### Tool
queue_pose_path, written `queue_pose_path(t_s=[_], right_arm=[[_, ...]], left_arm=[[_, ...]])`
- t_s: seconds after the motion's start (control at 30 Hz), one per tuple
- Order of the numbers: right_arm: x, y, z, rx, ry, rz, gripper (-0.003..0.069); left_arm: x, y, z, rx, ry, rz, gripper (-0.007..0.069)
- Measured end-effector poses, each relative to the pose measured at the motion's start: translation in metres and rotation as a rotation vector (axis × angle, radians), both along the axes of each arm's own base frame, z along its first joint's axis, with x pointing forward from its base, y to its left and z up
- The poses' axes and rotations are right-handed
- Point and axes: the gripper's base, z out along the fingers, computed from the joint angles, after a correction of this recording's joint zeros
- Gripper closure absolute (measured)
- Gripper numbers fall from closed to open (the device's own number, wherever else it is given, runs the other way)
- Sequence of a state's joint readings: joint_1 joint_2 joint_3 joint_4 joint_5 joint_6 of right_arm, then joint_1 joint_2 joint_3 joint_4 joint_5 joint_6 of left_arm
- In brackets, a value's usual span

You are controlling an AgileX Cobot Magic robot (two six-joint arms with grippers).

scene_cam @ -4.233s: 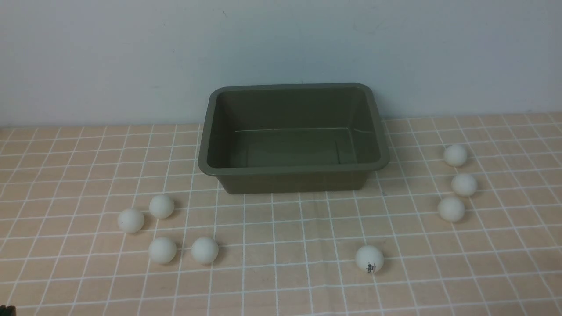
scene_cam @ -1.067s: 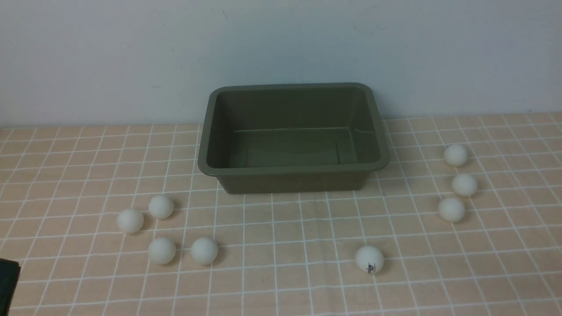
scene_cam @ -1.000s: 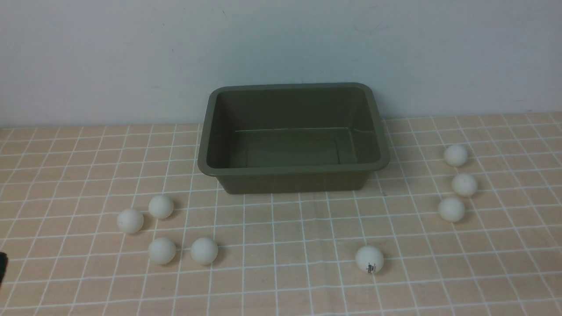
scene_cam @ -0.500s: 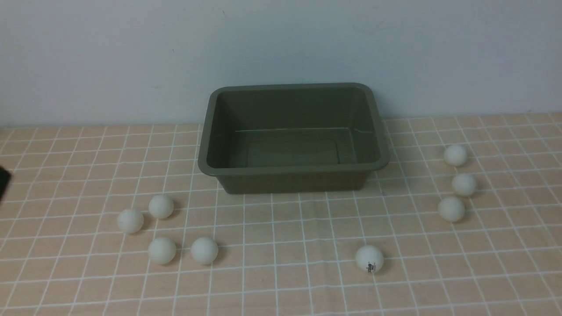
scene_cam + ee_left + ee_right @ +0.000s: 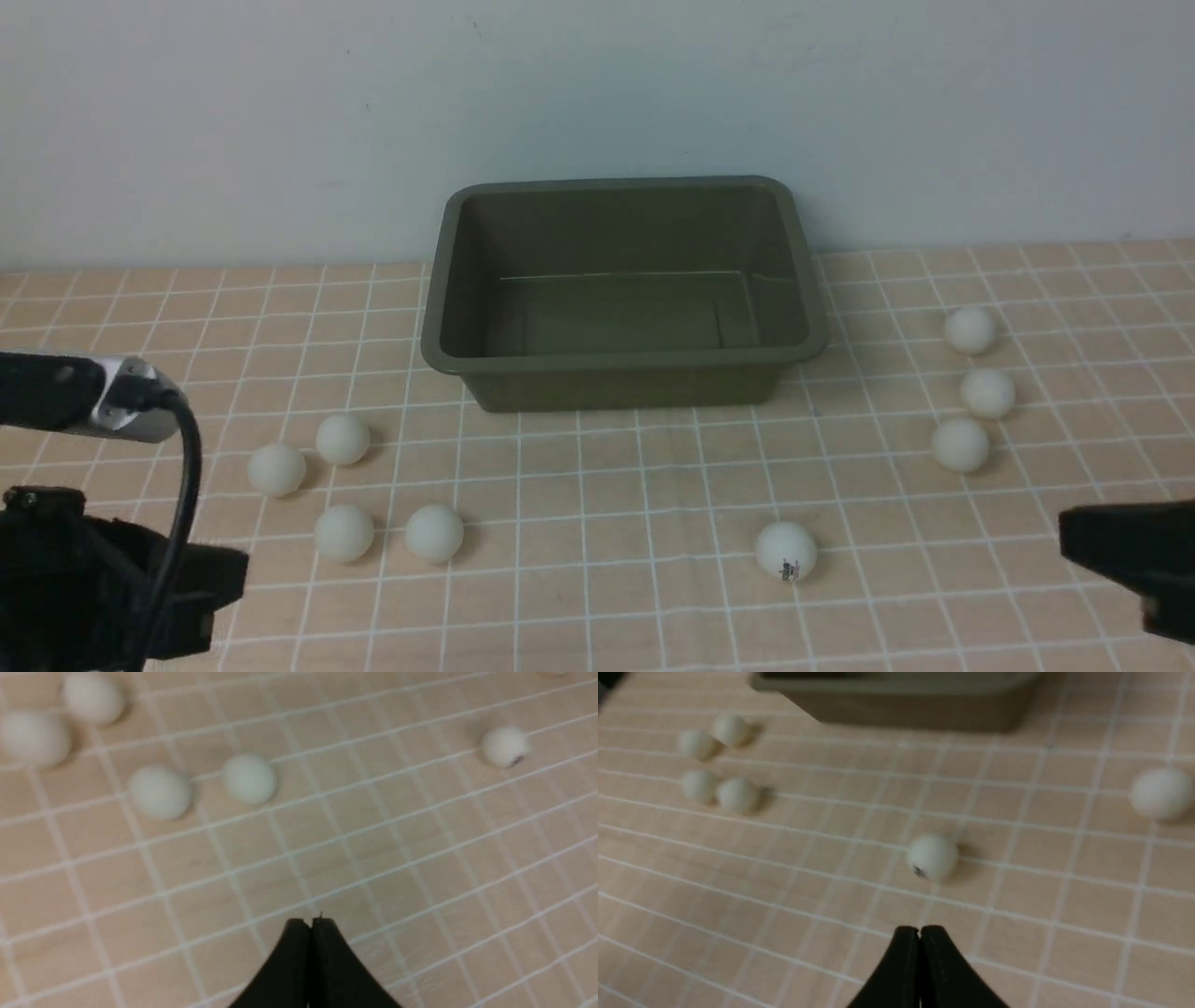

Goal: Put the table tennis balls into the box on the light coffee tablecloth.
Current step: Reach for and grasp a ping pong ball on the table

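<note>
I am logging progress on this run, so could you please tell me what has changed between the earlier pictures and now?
Both arms have come into the front view: the left arm at the lower left, the right arm at the lower right. The left hand and right hand are shut and empty. Nothing was grasped or released. The eight table tennis balls and the box stayed put.

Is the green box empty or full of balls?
Empty: the box shows a bare floor; all eight table tennis balls lie outside on the tablecloth.
</note>
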State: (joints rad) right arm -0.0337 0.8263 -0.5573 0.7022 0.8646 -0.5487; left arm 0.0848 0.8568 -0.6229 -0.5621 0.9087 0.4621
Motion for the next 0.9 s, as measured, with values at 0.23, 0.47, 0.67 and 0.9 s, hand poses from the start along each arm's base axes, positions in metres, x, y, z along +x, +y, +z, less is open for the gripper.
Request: queue_pose_path(t_s=[0.23, 0.47, 0.67, 0.9], right_arm=[[0.038, -0.021, -0.011, -0.179, 0.132, -0.139, 0.0675], [0.096, -0.027, 0.017, -0.197, 0.157, -0.191, 0.0673], [0.119, -0.026, 0.047, -0.186, 0.088, -0.176, 0.0658], [0.123, -0.026, 0.062, -0.191, 0.028, -0.164, 0.0553]], left_arm=[[0.011, 0.026, 0.009, 0.175, 0.104, 0.24, 0.0693], [0.017, 0.045, 0.015, 0.32, 0.116, 0.393, 0.0693], [0.018, 0.041, 0.015, 0.273, 0.125, 0.392, 0.0693], [0.019, 0.034, 0.015, 0.226, 0.111, 0.324, 0.0693]])
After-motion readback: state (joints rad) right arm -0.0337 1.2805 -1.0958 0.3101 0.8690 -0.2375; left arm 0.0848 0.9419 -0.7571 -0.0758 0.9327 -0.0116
